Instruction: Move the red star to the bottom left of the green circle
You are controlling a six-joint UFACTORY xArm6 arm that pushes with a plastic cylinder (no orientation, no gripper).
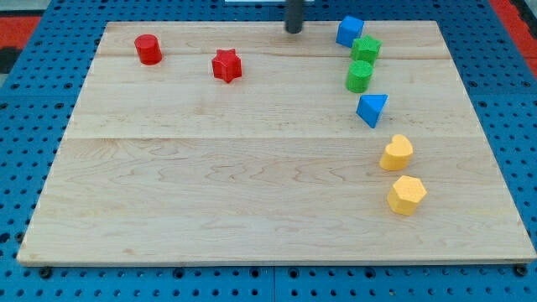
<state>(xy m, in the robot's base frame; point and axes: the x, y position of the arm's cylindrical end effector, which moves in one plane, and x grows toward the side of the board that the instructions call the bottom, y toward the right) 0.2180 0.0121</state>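
The red star [226, 65] lies on the wooden board [210, 184] at the upper left of centre. The green circle, a short cylinder [359, 76], stands at the upper right, far to the right of the star. My tip [294, 30] rests at the view's top edge of the board, up and to the right of the red star and left of the blue cube [349, 31]. It touches no block.
A red cylinder [148, 49] stands at the upper left. A green star [367, 49] sits just above the green circle, a blue triangle [372, 109] just below it. A yellow heart [397, 153] and a yellow hexagon [407, 195] lie at the right.
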